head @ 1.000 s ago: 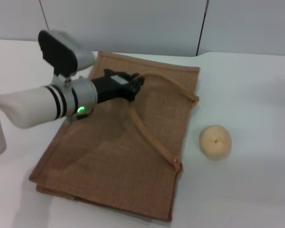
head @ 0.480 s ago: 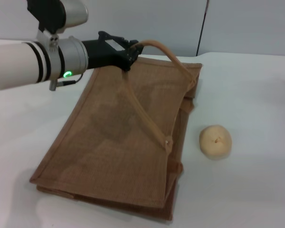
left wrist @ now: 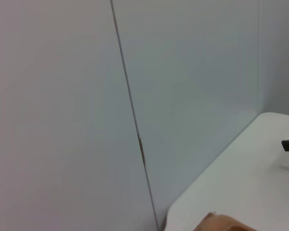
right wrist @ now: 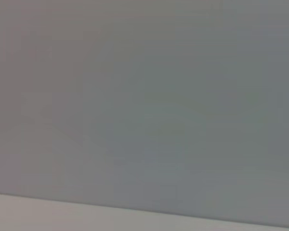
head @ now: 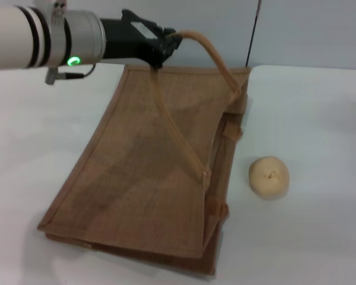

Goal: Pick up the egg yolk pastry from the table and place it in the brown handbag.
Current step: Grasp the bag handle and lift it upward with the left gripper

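The egg yolk pastry [head: 269, 176] sits on the white counter [head: 320, 119], just right of the brown handbag [head: 154, 178] and apart from it. The left gripper [head: 165, 47] is clamped on the bag's strap handle [head: 216, 59], holding the upper panel raised off the lower one. The right gripper is out of sight

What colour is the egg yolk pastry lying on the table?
Pale yellow, cream-like: the egg yolk pastry shows best in the head view.
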`<state>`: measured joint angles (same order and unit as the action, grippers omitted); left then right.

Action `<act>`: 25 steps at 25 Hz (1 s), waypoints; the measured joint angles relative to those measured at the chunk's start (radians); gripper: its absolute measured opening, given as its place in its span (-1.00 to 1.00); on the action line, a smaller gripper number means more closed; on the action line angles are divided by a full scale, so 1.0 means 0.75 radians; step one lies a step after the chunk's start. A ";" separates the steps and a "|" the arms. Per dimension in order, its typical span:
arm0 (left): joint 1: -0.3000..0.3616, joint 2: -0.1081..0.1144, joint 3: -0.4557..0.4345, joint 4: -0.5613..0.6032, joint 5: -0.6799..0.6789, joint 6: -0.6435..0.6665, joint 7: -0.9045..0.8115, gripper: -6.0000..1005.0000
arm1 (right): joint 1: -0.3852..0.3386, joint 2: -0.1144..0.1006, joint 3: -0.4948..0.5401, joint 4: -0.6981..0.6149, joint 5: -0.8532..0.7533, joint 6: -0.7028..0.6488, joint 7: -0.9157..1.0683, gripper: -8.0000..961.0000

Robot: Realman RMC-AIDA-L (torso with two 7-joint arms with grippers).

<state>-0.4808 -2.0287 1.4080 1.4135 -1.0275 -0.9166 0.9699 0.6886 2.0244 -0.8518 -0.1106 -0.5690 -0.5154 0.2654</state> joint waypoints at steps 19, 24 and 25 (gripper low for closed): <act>-0.035 0.002 -0.190 0.629 0.243 -0.479 -0.268 -0.75 | 0.005 0.007 -0.110 0.019 -0.012 -0.032 0.133 0.82; -0.043 0.002 -0.210 0.671 0.309 -0.549 -0.285 -0.75 | 0.004 0.002 -0.429 0.002 -0.013 -0.136 0.411 0.82; -0.047 0.002 -0.216 0.678 0.320 -0.565 -0.286 -0.75 | 0.000 -0.002 -0.512 -0.008 -0.013 -0.174 0.488 0.82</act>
<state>-0.5157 -2.0275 1.2462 1.9220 -0.7875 -1.3402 0.7552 0.6883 2.0230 -1.2355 -0.1164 -0.5787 -0.6455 0.6313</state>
